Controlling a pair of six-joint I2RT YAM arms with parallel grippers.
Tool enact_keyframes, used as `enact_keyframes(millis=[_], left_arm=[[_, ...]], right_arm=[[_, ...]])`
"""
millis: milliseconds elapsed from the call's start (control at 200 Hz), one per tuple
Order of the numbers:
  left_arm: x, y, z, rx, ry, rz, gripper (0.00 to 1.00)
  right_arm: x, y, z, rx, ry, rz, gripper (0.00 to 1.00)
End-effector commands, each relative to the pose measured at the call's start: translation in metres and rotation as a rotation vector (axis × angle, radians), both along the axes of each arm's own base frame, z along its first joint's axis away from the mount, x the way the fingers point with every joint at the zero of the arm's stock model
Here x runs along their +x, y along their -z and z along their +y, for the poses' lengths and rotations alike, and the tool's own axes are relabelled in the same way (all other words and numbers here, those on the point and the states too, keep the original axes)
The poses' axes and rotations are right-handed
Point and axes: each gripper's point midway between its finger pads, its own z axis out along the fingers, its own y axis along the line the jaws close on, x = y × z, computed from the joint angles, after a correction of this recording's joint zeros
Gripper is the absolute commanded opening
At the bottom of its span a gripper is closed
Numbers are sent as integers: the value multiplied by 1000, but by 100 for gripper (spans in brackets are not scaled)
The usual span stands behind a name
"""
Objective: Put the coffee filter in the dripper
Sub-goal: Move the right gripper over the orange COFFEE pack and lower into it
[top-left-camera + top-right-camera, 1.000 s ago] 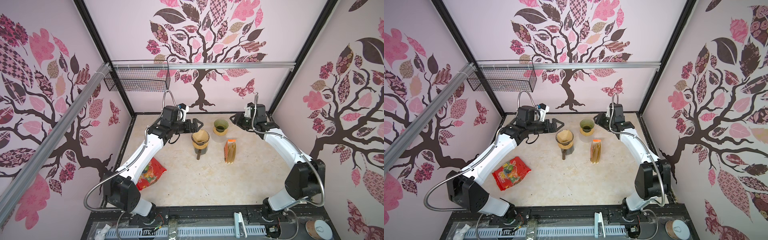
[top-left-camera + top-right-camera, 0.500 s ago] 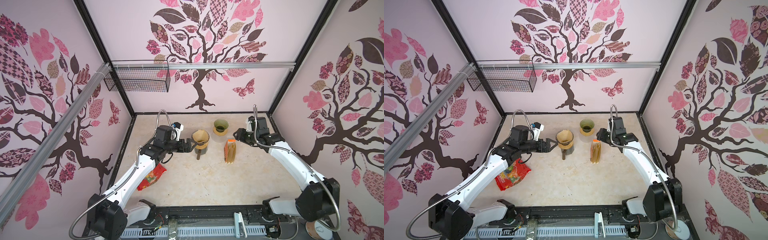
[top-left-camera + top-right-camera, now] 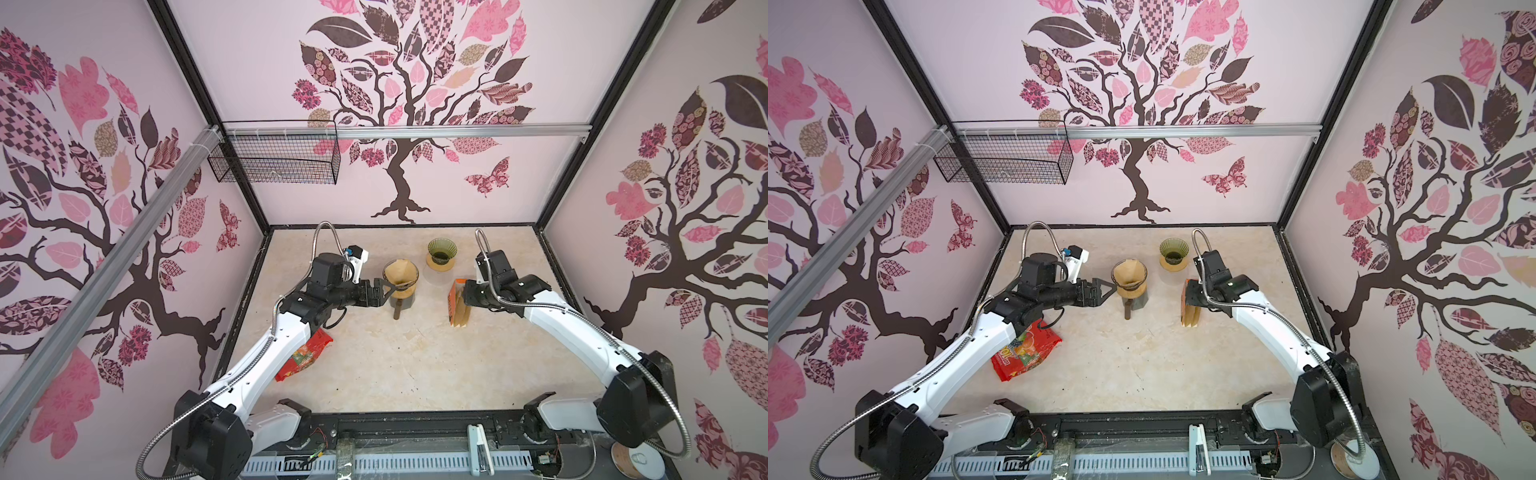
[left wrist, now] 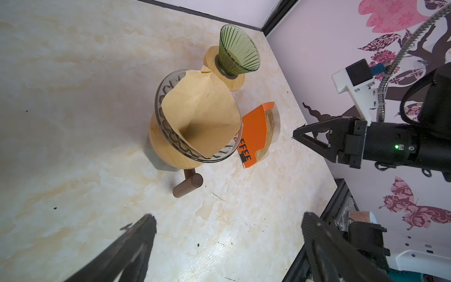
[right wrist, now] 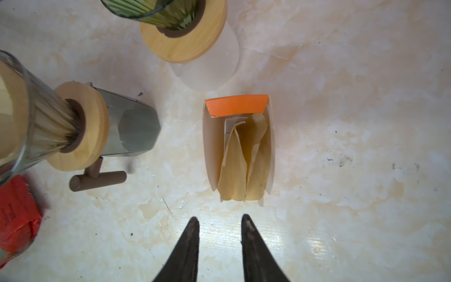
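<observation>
Both arms have drawn back from the far wall. The left gripper [image 4: 227,217], jaws wide apart, hangs beside the glass dripper [image 4: 158,107], where the paper filter [image 4: 202,117] already sits, a little crooked. The right gripper [image 5: 219,217], jaws slightly apart and empty, hovers near the orange filter box [image 5: 236,105]. The task is not finished yet.
</observation>
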Motion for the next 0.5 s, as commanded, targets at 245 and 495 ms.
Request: enact_keyframes(millis=[245, 495], left_arm=[[0, 4, 2, 7, -11, -21, 96], [2, 6, 1, 4, -15, -14, 96]], right_arm=[[16, 19, 0, -107, -23, 45, 28], [29, 19, -2, -151, -11, 36, 22]])
